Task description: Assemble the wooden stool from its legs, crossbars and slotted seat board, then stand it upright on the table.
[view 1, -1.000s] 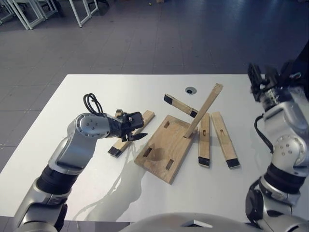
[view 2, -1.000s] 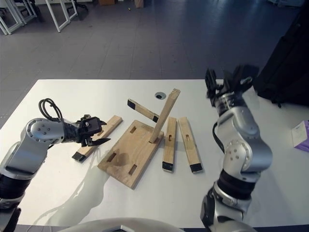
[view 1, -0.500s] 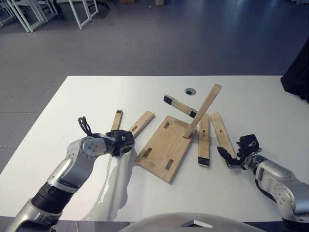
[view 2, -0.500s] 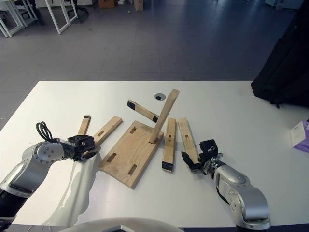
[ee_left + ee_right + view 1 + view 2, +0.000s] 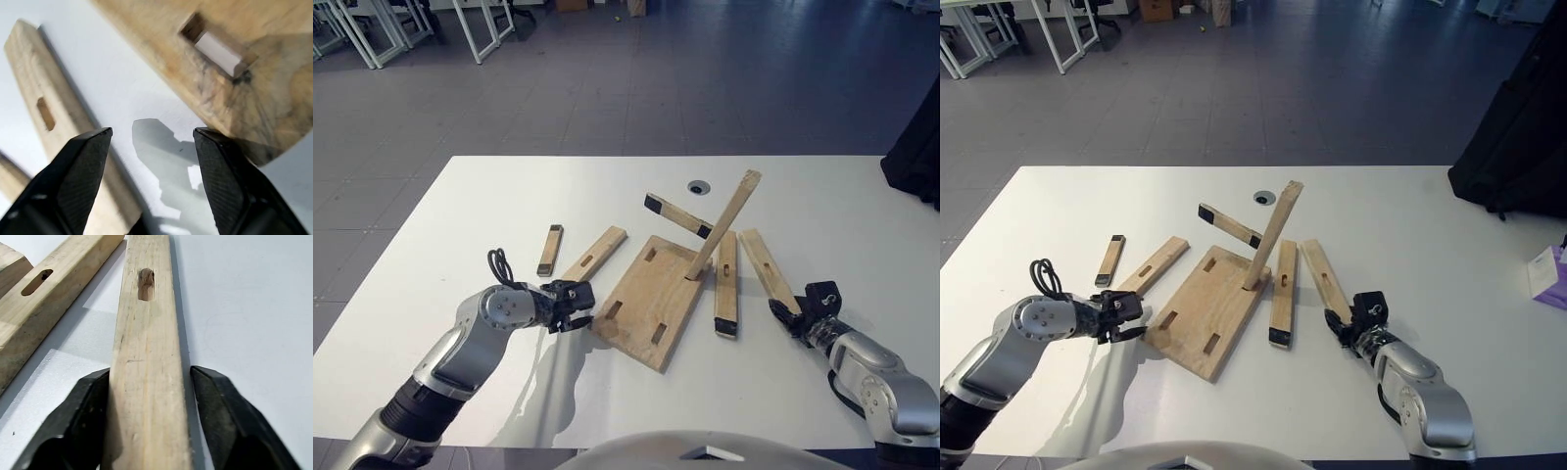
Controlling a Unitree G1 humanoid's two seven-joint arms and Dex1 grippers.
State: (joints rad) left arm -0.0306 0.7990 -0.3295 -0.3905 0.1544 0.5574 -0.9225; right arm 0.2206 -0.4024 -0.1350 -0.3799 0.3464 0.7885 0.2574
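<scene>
Left eye view: a white worktop (image 5: 480, 196) with wooden stool parts spread across it. At lower left, the left gripper (image 5: 578, 309) hangs released, jaws spread, just beside the near corner of the slotted seat board (image 5: 651, 294), which lies flat at centre. One leg (image 5: 724, 223) stands tilted in a seat slot. At lower right, the right gripper (image 5: 793, 318) is closing on the near end of the rightmost leg (image 5: 766, 266), which lies flat. To do this step well, brace the board with the left gripper, keep the grasp square, and steer the leg end straight into an empty slot — no twisting.
</scene>
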